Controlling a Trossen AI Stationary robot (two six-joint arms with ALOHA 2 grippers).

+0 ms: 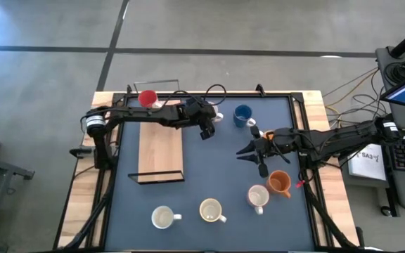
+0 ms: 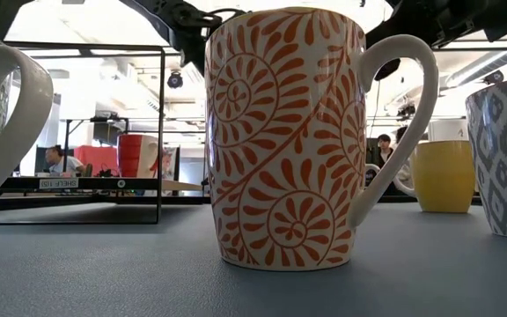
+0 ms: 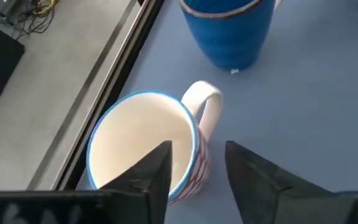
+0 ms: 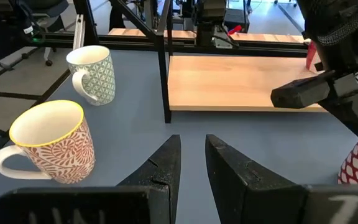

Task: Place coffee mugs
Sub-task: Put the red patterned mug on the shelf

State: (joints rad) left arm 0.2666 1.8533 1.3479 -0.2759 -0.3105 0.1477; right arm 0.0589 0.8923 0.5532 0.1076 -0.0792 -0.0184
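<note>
Mugs: the left gripper (image 3: 197,168) hangs over a red-patterned mug (image 3: 145,146), jaws narrowly apart astride its rim; a misaligned descent could tip it. Right jaws narrow, empty.

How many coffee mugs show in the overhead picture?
8: red mug on wooden board; blue mug and patterned mug by the left claw; a mug partly under the right claw; orange mug, white mug, cream mug, pale mug near front edge. Others may hide.

No text, label, brand, number or sign is legible in any view, except "SA3" on the white box at the right of the high view. A small strip label (image 2: 57,182) on the black rack rail in the low view carries print too blurred to read.
</note>
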